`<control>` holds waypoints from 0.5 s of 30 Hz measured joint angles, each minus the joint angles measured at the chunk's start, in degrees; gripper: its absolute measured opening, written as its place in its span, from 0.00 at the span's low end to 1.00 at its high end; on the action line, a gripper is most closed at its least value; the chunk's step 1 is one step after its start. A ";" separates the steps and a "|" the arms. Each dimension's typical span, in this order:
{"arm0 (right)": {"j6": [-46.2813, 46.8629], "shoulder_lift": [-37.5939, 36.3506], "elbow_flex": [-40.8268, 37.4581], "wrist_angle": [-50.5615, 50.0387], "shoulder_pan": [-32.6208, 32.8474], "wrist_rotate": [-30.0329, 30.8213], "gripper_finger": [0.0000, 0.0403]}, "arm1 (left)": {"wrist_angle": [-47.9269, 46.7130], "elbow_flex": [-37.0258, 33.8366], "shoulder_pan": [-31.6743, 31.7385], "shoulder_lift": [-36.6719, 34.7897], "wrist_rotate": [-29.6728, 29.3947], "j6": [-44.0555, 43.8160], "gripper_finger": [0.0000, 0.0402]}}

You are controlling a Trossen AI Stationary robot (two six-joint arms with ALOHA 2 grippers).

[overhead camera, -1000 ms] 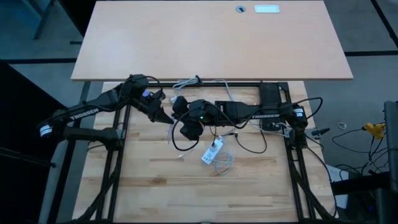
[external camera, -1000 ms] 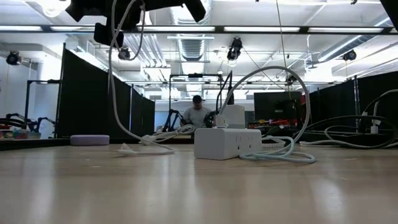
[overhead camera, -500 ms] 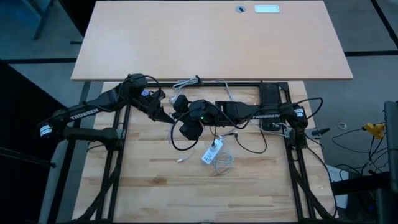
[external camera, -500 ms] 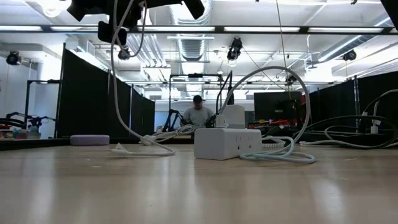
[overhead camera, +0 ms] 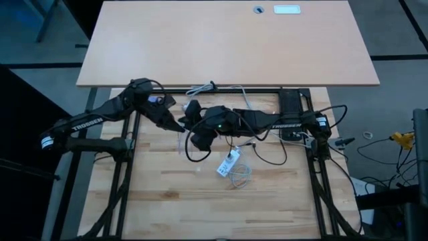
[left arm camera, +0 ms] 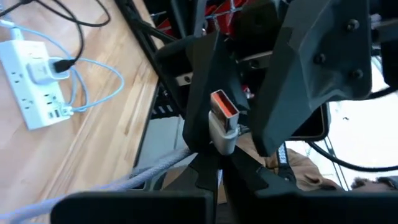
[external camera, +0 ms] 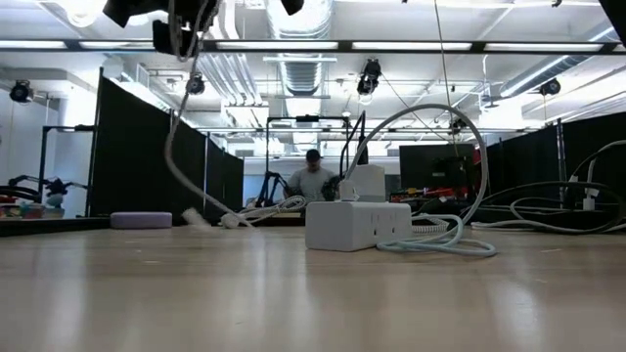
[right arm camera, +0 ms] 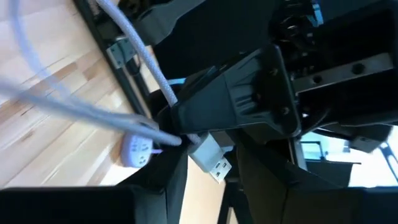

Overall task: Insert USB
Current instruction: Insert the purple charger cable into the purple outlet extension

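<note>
Left end effector (left arm camera: 217,146) is clamped on the USB plug (left arm camera: 222,121), held aloft beside the right end effector (overhead camera: 200,136), whose state I can't tell; power strip (overhead camera: 229,163) lies on the counter (overhead camera: 167,201) below-right, nearer the right arm.

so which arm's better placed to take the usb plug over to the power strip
Left, probably. The left gripper is shut on the USB plug, metal end poking out past its fingers. The right gripper sits beside it and looks to be letting go. The power strip lies just below both.
</note>
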 joint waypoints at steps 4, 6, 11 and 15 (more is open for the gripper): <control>0.12 0.00 0.00 -0.18 0.00 -0.01 0.23 | 0.59 0.00 0.04 -0.07 0.17 -0.17 0.00; 0.46 0.00 -0.02 -0.69 0.04 -0.01 0.13 | 0.76 0.00 0.04 -0.07 0.19 0.04 0.00; 3.39 0.00 -0.02 -1.70 0.04 0.55 0.04 | 0.85 0.00 0.07 -0.13 0.00 2.23 0.00; 6.31 -0.20 -0.02 -2.88 0.04 1.18 0.02 | 0.77 0.00 0.07 -0.62 -0.90 4.77 0.02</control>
